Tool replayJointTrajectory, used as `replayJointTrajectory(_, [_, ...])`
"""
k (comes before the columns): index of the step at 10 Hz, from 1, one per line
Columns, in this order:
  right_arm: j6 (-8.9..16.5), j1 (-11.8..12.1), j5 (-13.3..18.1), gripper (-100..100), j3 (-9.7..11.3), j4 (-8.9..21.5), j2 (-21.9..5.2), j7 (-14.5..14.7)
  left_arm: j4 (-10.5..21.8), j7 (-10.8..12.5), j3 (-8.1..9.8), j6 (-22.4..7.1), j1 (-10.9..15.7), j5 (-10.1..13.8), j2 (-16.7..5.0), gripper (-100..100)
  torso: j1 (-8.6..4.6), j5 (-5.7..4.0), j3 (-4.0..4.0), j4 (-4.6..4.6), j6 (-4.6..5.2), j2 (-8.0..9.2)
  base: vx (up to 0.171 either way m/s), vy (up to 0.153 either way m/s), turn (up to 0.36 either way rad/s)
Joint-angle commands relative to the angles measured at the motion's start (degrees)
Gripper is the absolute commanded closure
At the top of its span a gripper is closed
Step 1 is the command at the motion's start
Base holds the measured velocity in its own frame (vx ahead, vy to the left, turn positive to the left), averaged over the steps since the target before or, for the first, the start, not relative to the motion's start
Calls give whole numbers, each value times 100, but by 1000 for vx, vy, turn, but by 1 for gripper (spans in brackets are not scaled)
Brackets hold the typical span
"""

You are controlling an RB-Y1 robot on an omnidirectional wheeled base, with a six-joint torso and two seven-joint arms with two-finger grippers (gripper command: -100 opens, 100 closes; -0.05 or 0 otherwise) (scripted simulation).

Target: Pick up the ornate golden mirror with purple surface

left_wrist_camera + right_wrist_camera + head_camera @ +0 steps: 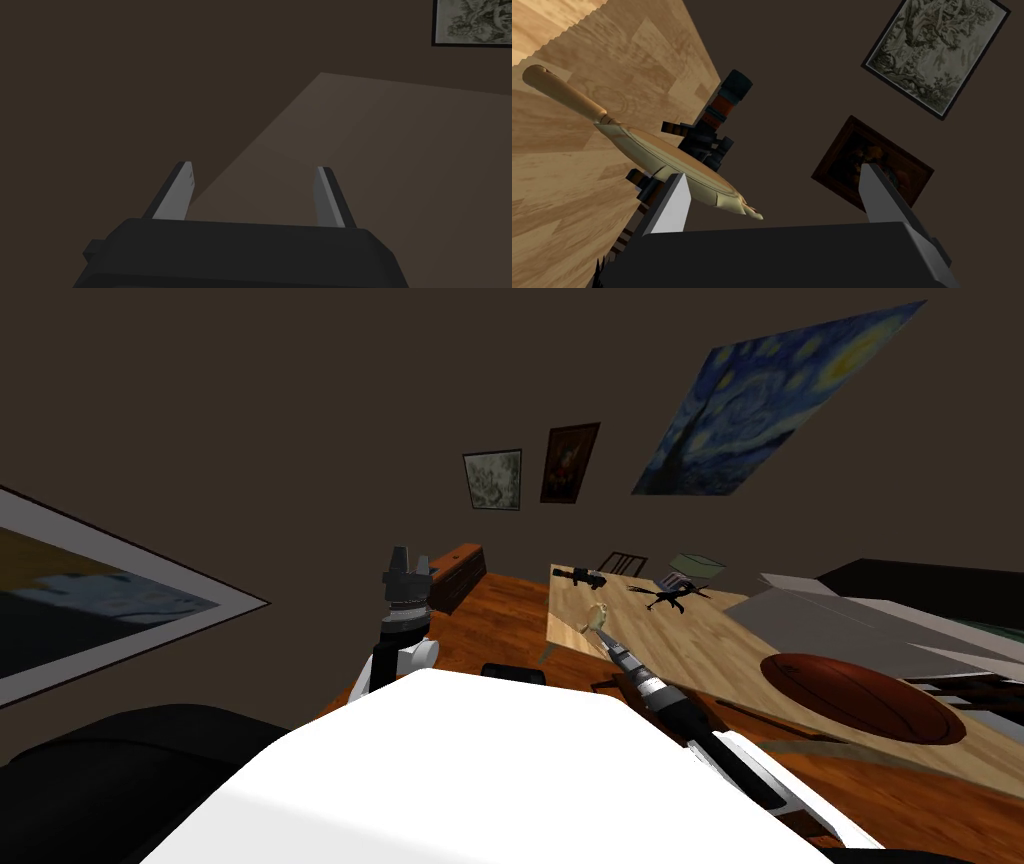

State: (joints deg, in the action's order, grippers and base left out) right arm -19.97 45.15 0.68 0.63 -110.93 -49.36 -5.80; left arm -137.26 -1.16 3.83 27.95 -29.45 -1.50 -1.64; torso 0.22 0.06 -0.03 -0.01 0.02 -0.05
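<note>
1. Mirror (pixel 598 613): small and pale gold, just right of centre frame in the head view, at the near left corner of the table (pixel 680 638).
2. Head view: right gripper (pixel 606 636) sits right at the mirror. Its arm runs off toward the lower right of the frame.
3. Right wrist view: mirror (pixel 672 167) seen nearly edge-on and tilted. Its handle points away over the table (pixel 637 50), and its oval head crosses the tip of one finger (pixel 672 205). The ornate end pokes into the gap. Glass colour: cannot tell.
4. Blades of the right gripper (pixel 773 172) are spread wide. The other finger (pixel 882 195) is well apart from the mirror, so no pinch. Whether the mirror rests on the table: cannot tell.
5. Black device (pixel 727 107) with a red band is just behind the mirror. In the head view it (pixel 580 577) lies at the table's far left corner.
6. Head view: left gripper (pixel 409 556) is raised, left of centre frame. In its own view the left gripper (pixel 254 167) has its blades spread.
7. Also on the table: black figure (pixel 670 596) right of centre, brown ball (pixel 860 698) at lower right.
</note>
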Motion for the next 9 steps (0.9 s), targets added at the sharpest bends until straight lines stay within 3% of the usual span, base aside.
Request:
replayJointTrajectory(1, [133,101,-4,-100,13,166,-286,-26,0,0,0,0,0,0,0,0,0,0,0,0,0,0,18,60,105])
replayJointTrajectory(2, [133,101,-4,-100,13,166,-332,-26,0,0,0,0,0,0,0,0,1,0,2,1,-1,3,27,43,52])
replayJointTrajectory(4, [341,299,-19,-100,14,477,-747,-77,0,0,0,0,0,0,0,0,-1,0,-3,-1,-1,-6,54,75,138])
replayJointTrajectory(8, [548,491,-34,-100,15,794,-1369,-127,0,0,0,0,0,0,0,0,5,2,0,0,1,0,33,72,73])
replayJointTrajectory(9, [548,491,-34,-100,15,794,-1415,-127,0,0,0,0,0,0,0,0,2,0,1,0,-2,1,25,42,48])
